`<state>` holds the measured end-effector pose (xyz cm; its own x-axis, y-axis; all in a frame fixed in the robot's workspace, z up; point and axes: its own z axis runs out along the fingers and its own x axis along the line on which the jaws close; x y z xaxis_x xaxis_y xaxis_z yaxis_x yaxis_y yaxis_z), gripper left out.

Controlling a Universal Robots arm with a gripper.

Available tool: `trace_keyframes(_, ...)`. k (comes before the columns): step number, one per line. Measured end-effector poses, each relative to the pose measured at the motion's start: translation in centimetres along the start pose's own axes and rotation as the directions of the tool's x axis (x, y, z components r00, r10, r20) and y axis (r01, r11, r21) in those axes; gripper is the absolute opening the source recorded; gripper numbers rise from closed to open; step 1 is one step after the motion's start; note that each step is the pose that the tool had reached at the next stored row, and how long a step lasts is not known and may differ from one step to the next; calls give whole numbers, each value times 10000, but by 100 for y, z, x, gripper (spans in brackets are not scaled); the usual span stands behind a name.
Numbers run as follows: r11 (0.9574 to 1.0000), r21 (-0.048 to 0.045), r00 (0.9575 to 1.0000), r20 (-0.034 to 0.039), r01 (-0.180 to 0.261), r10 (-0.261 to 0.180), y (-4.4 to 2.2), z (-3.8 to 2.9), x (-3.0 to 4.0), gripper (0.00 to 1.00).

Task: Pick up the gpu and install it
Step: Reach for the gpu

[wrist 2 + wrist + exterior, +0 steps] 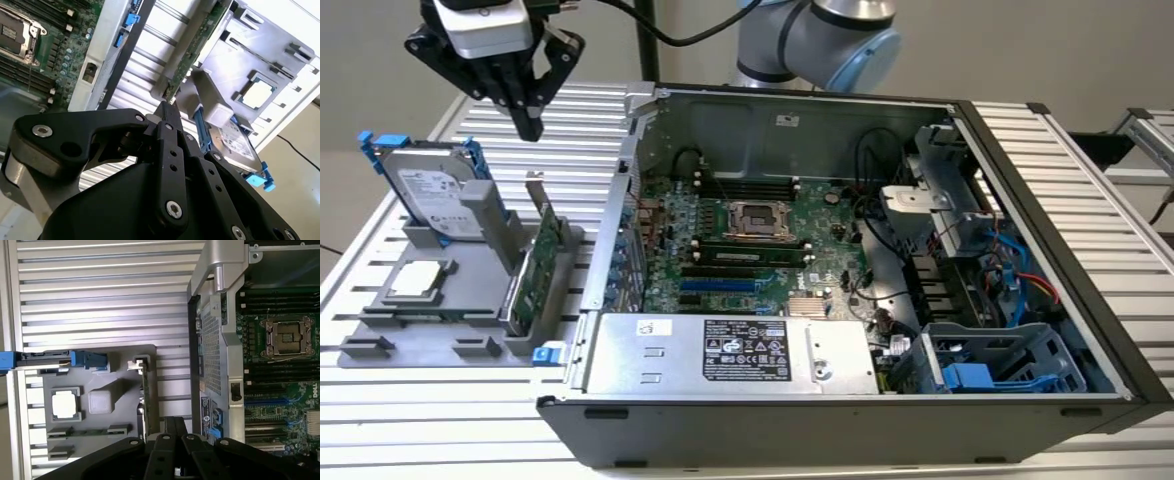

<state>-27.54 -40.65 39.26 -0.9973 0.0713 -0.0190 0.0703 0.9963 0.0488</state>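
Your hand (530,128) hangs with its fingers pressed together, gripping nothing. Straight below it, and apart from it, the gpu (534,265) stands on edge in the grey holder (454,300), so its top edge is offered for a pinch from above. Beyond the card, the computer case (854,440) lies open on the bench (400,420), with the motherboard (747,240) facing up.

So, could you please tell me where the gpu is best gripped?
Probably take the gpu by its top edge, coming from above: it stands on edge in the gray holder, lower edge seated in the slot, both flat faces exposed.
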Motion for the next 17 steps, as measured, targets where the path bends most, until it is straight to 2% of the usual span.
trace_keyframes(17,10000,0,10000,0,1,-1,-43,-9,359,0)
